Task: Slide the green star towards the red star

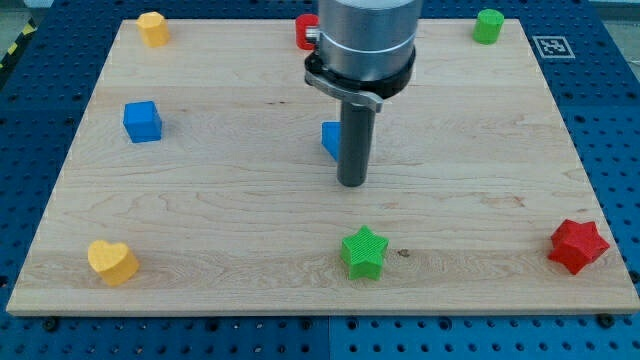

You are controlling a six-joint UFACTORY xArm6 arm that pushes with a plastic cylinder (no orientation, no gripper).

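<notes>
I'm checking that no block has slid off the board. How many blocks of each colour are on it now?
Yellow: 2, a block at the top left and a heart
Blue: 2, a cube and one partly hidden behind the rod
Red: 2, a star and one partly hidden
Green: 2, a star and a block
Total: 8

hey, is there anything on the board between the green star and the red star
No. In the camera view, only bare wooden board lies between the green star block and the red star block.
</notes>
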